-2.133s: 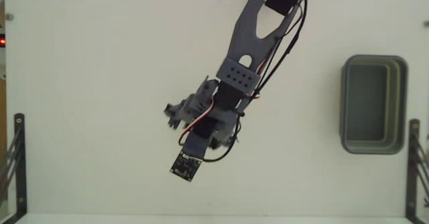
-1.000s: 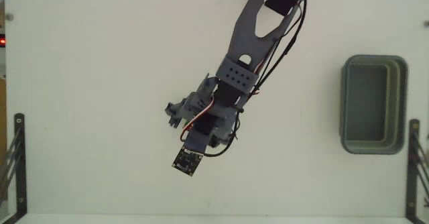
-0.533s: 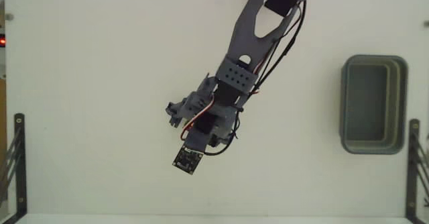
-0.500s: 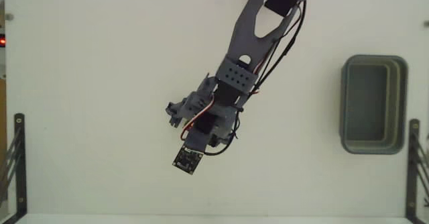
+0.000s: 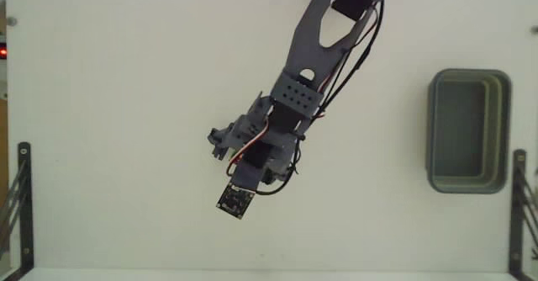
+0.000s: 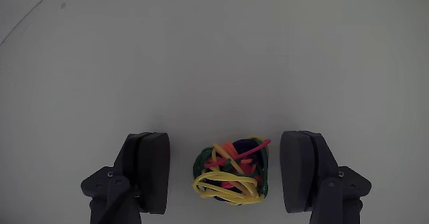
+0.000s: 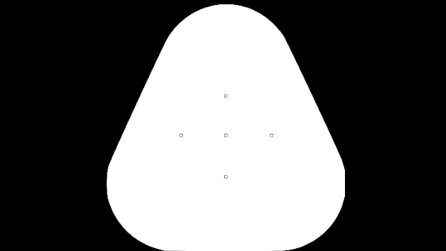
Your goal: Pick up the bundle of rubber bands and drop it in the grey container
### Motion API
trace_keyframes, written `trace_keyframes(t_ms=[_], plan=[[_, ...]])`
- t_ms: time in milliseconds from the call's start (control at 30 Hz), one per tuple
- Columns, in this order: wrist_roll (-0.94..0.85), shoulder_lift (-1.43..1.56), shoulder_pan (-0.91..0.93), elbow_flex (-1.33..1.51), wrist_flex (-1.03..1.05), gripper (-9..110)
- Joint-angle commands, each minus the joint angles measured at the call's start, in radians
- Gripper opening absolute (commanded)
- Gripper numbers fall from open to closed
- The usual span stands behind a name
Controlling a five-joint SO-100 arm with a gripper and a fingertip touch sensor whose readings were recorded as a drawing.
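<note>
Open claw straddling the bundle of rubber bands (image 6: 232, 172) on the white table (image 6: 214, 56)

In the wrist view the gripper (image 6: 231, 174) stands spread, a gap either side of the roundish yellow, red and green clump, which shows no clear long axis. In the fixed view the grey container (image 5: 468, 131) sits well apart at right, long axis up-down, bare table between

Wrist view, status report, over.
Gripper open, fingers either side of the small multicoloured rubber-band bundle, gaps both sides. Bundle on table. Grey plastic container off right, path clear.
</note>
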Motion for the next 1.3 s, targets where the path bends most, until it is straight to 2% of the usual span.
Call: trace_keyframes(t_ms=[0, 1267], plan=[[0.002, 0.031, 0.021, 0.002, -0.008, 109], [0.002, 0.031, 0.021, 0.002, -0.008, 99]])
